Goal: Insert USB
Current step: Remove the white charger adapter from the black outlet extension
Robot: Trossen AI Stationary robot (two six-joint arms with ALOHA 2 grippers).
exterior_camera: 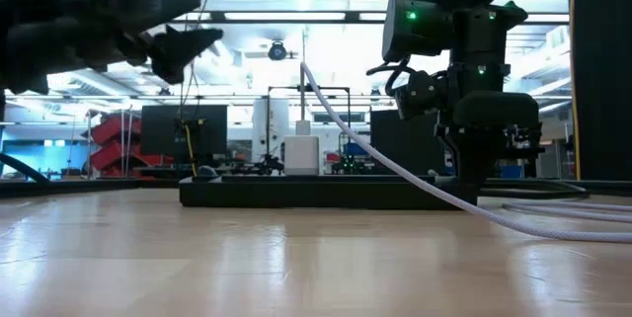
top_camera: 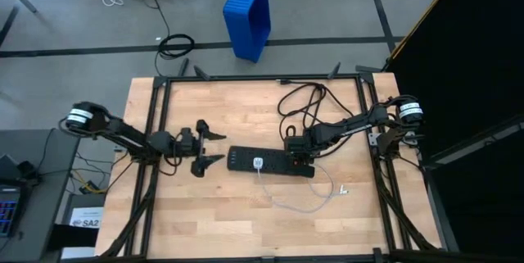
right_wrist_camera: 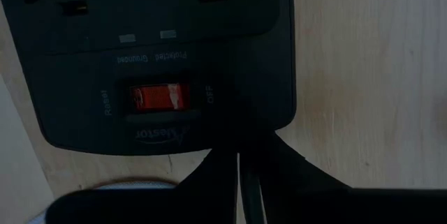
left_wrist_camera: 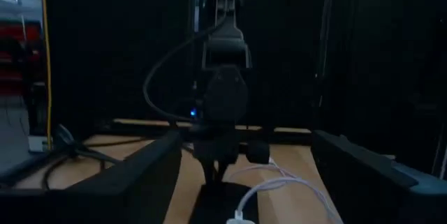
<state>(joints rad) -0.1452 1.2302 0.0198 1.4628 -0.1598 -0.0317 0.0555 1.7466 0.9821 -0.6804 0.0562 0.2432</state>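
The thin white-translucent USB cable [top_camera: 301, 204] lay looped on the wooden table [top_camera: 205, 222], one white plug [top_camera: 259, 164] seated in the long black power strip [top_camera: 270, 162]. It looked light and floppy; gripping its stiff plug seemed wisest. The left gripper [top_camera: 214, 147] gaped wide beside the strip; the right gripper [top_camera: 295, 150] rested closed and empty at the strip's switch end.

The right claw [right_wrist_camera: 241, 182], its fingers [right_wrist_camera: 209, 175] pressed together, hangs over the end of a black power strip [right_wrist_camera: 160, 49]. Just ahead of its tips sits the strip's red rocker switch [right_wrist_camera: 160, 97], with pale wooden counter [right_wrist_camera: 370, 77] on either side.
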